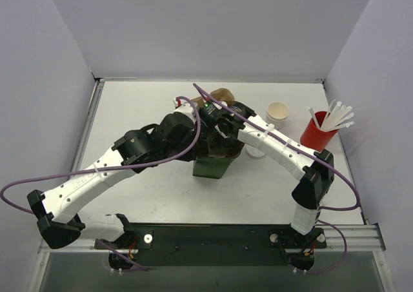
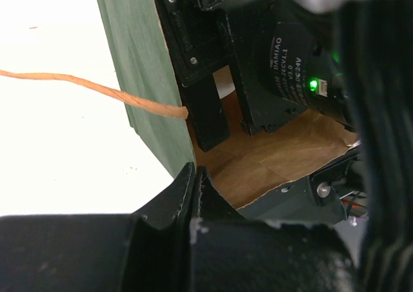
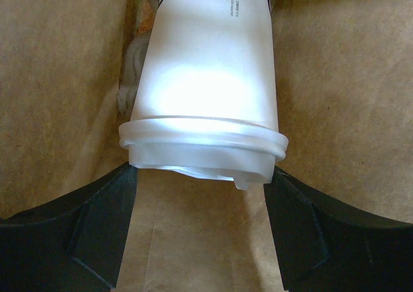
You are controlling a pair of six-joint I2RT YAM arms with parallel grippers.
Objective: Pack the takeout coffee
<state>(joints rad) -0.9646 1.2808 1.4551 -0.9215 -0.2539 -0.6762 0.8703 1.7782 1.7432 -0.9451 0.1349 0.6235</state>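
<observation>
R claw (image 3: 201, 173): you've got it clamped on the takeout coffee (image 3: 203, 79), one finger each side against the rim of its lid (image 3: 203, 147), jaws standing fairly wide. Cup is down inside the paper bag (image 1: 211, 165); in R wrist view there's brown lining all round it, lid end nearest the lens. Top view: bag sits center frame on the counter (image 1: 148, 195), both arms meeting over its mouth, cup itself hidden there. Your L claw (image 2: 195, 184) is pinched fully shut at the bag's rim, bottom center of L wrist view; the green wall runs down into the tips, so it looks to have the rim. Twisted paper handle (image 2: 84, 89) trails off to frame left. Upper right of top view: white cup w/ tan inside (image 1: 277, 111), red cup of straws (image 1: 317, 136) just right of it.
</observation>
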